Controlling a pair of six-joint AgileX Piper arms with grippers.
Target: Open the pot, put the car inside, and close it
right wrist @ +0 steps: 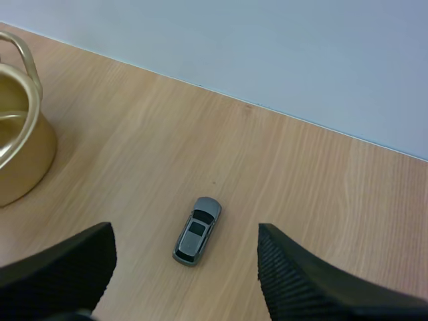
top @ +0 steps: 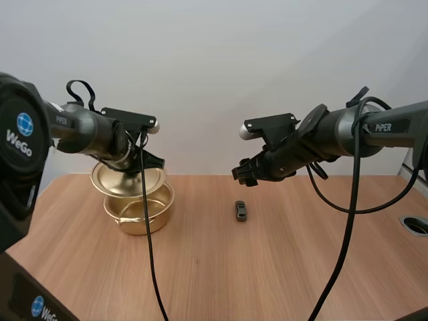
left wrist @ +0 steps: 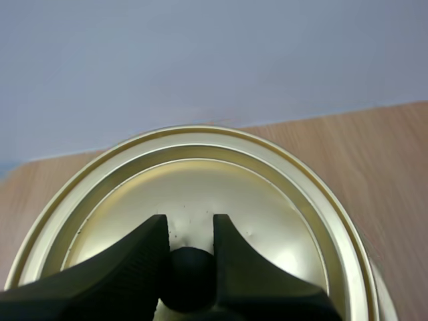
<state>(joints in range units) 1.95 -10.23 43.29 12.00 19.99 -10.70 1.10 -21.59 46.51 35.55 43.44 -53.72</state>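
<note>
Holding lid (left wrist: 200, 174) by knob (left wrist: 190, 274), left gripper (left wrist: 189, 231) pinches with 2 fingers; lid hangs just above pot (top: 137, 214). Car (right wrist: 197, 231) lies on bench (top: 267, 267) right of pot, below right gripper (top: 242, 175). Its fingers are wide open and empty, 1 either side of car's long axis. Right arm nearer.

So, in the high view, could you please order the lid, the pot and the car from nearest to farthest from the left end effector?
1. Lid: pinched in the left end effector.
2. Pot: just below the lid.
3. Car: on the table, well to the right.
</note>
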